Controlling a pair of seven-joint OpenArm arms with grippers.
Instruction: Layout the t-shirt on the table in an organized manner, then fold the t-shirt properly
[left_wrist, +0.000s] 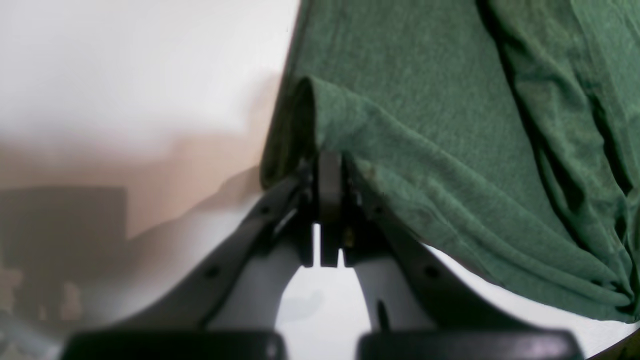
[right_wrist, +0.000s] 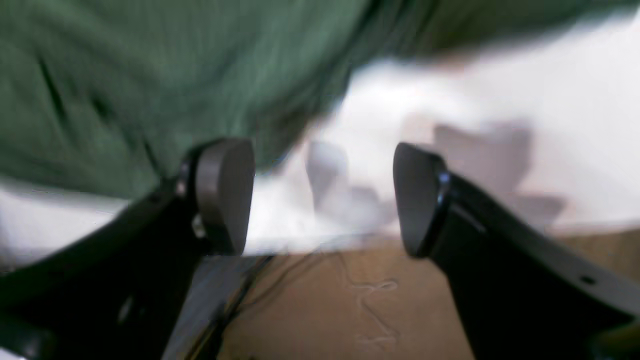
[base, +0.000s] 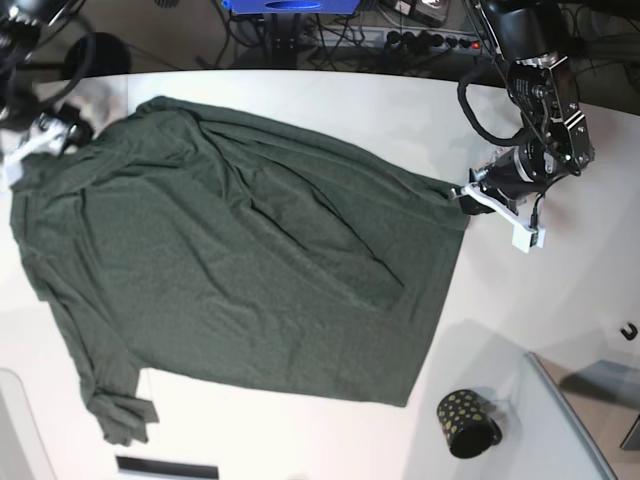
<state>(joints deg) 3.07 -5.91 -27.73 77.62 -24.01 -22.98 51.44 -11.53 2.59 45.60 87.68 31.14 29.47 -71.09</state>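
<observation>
Left wrist view: the left gripper (left_wrist: 330, 200) is clamped tight on a folded edge of the dark green t-shirt (left_wrist: 440, 150), and the cloth spreads away to the right over the white table (left_wrist: 125, 65).

Right wrist view: blurred. The right gripper (right_wrist: 322, 197) has its two pads wide apart with nothing between them. The t-shirt (right_wrist: 150, 80) fills the upper left, and the table (right_wrist: 500, 100) lies to the right.

Base view: the t-shirt (base: 230, 260) lies spread over most of the table (base: 520, 320), wrinkled, with one sleeve bunched at the near left. The left gripper (base: 466, 192) pinches the shirt's right corner. The right gripper (base: 45, 135) sits blurred at the shirt's far left edge. A black cup with gold dots (base: 466, 422) lies near right, apart from the shirt.
</observation>
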